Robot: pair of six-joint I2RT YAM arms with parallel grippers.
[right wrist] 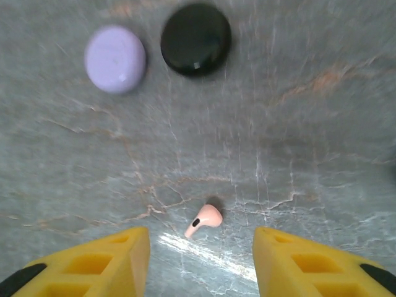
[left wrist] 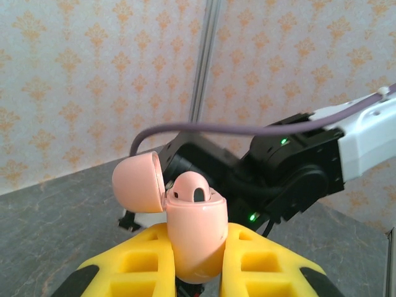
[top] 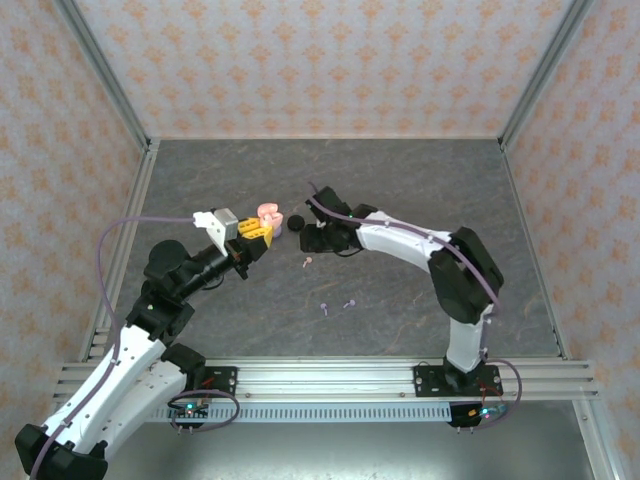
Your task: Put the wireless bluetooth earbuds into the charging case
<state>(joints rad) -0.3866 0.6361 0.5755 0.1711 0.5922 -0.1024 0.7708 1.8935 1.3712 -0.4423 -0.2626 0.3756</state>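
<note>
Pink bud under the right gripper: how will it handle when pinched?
The pink earbud looks tiny, hard and glossy, lying on its side on the table: probably very light and apt to skid or spin if nudged. Its rounded head and thin stem offer little flat surface, so it may squirt from the open right gripper unless pinched squarely.

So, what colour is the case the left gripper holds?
Pink; the case shows best from the left wrist.

Pink charging case: you can read no lettering on it.
Black case, lavender case: no marks you can read.
Wallpaper: ornament only, no words.
</note>
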